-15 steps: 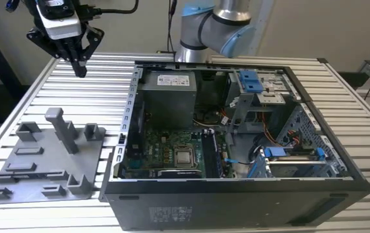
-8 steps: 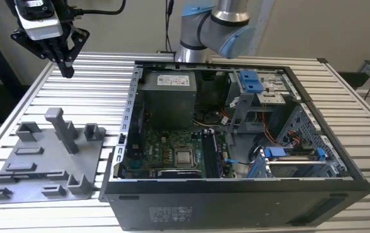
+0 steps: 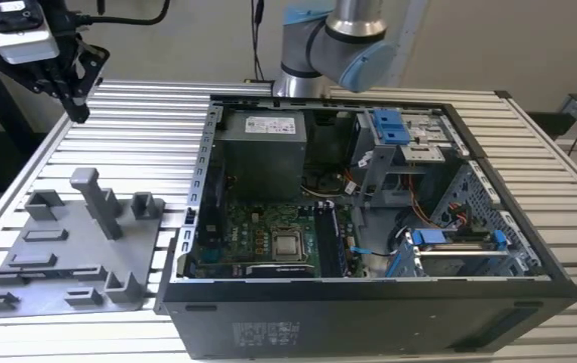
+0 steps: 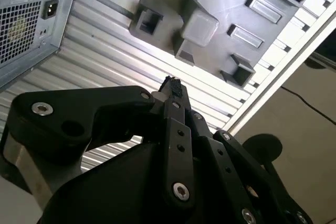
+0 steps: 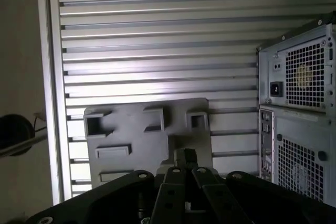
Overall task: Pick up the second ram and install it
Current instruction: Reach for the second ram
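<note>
- Presently, the gripper [image 3: 79,113] hangs above the bench [image 3: 157,113] at about ten o'clock in the exterior view, off the computer case [image 3: 369,291] and beyond the far edge of the grey tray [image 3: 66,249].
- Its jaws are drawn together to a narrow tip in both wrist views [image 4: 173,84] [image 5: 185,156], and nothing is visible between them.
- The tray lies at about eight o'clock in the exterior view, its tall post [image 3: 97,200] upright, and its long holder holds a thin dark board.
- The open case takes the middle and the four o'clock side, with the grey power-supply box [image 3: 260,151] at its ten o'clock corner.
- Long dark strips [image 3: 332,242] stand at three o'clock of the processor [image 3: 288,246]. I cannot tell whether the second ram is among them.
</note>
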